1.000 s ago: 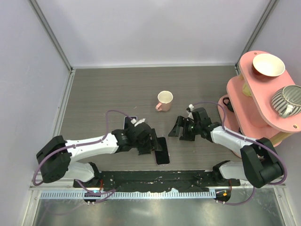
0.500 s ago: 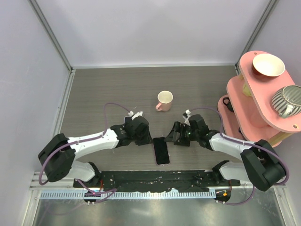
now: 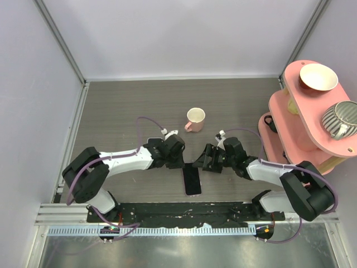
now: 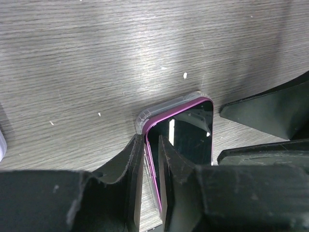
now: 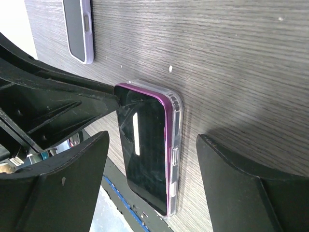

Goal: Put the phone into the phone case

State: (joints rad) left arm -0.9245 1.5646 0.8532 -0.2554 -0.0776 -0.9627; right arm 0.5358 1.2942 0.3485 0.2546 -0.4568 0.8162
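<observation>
Left wrist view: my left gripper [image 4: 149,142] pinches the nine-o'clock edge of the black purple-rimmed phone [image 4: 186,135] in its clear plastic case [image 4: 142,118], six o'clock of the pink mug [image 3: 195,118]; right gripper [image 5: 152,137] spread wide astride it.

Glossy black-screened phone with a magenta rim [image 5: 145,150], clear plastic case [image 5: 177,125], grey wood-grain surface [image 3: 122,111] flecked white, pale lilac-edged second phone [image 5: 77,26], pink ceramic mug [image 3: 194,119] cream inside, pink tiered rack [image 3: 290,111], cream bowl [image 3: 318,77], and grey-and-white striped cup [image 3: 340,119].
</observation>
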